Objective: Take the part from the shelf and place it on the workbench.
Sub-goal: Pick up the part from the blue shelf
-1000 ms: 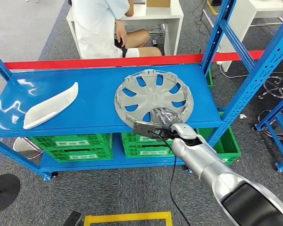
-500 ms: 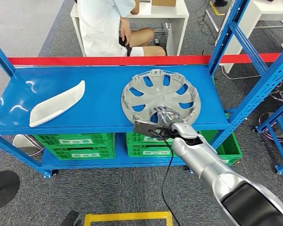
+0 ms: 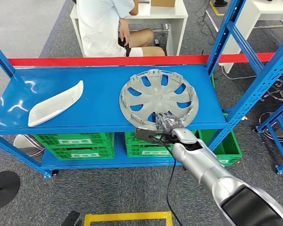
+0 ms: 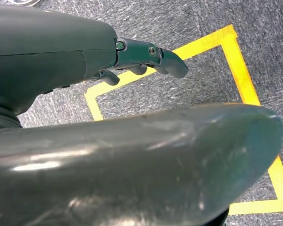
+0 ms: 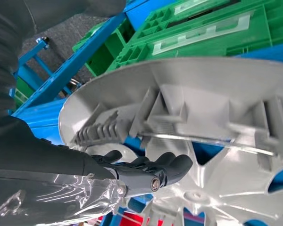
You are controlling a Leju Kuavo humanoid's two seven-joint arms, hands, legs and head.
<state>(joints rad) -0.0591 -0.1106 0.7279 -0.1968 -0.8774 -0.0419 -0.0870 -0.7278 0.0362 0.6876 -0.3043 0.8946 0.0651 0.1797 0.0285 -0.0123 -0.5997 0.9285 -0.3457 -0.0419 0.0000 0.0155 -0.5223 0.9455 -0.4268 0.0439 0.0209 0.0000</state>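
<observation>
- Head view: the grey wheel cover [image 3: 158, 100] lay on the blue shelf [image 3: 97, 101] toward its right end, inner side up, its near rim reaching over the shelf's front edge. The right hand [image 3: 167, 123] sat at that near rim, fingers over the cover's inner face. A white curved trim piece [image 3: 54, 104] lay toward the shelf's left end, well apart. Green crates [image 3: 76, 143] stood on the lower level, and a seated person [image 3: 104, 26] was behind the red barrier rail [image 3: 97, 61].
- Left wrist view: the left hand [image 4: 147, 59] hung over grey carpet with a yellow floor marking [image 4: 239, 61], fingers loosely curled and holding nothing.
- Right wrist view: the right hand's fingers [image 5: 158, 169] were curled together against the cover's ribbed inner side [image 5: 190, 117], just beside the clip ridges at the rim. Whether the thumb pressed the far face, making a true pinch, I could not tell.
- Handling, as a judgement: the cover looked like thin moulded plastic, light and fairly stiff yet liable to flex, with clips that could snap. The overhanging rim seemed the best hold, thumb under and fingers above; its broad disc would tend to tip when lifted from one edge.
</observation>
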